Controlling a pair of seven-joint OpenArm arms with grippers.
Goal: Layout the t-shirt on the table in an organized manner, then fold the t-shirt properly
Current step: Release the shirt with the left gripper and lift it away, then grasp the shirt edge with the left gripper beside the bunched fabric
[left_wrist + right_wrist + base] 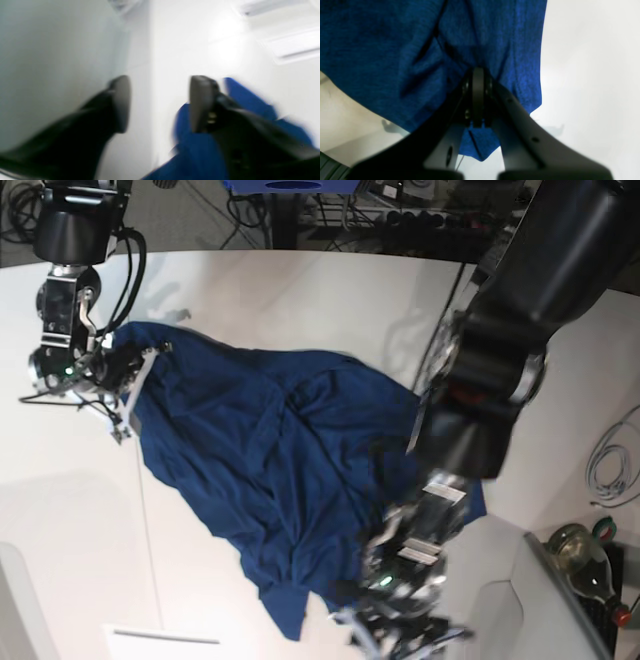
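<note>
Loosely spread, wrinkled navy t-shirt (270,470) on the white table (300,300), long axis running diagonally from the far corner by the right gripper (135,370) toward the near edge. Right jaws clenched on a fold of fabric. Left gripper (160,102) raised over the near hem, jaws released, apart.
</note>
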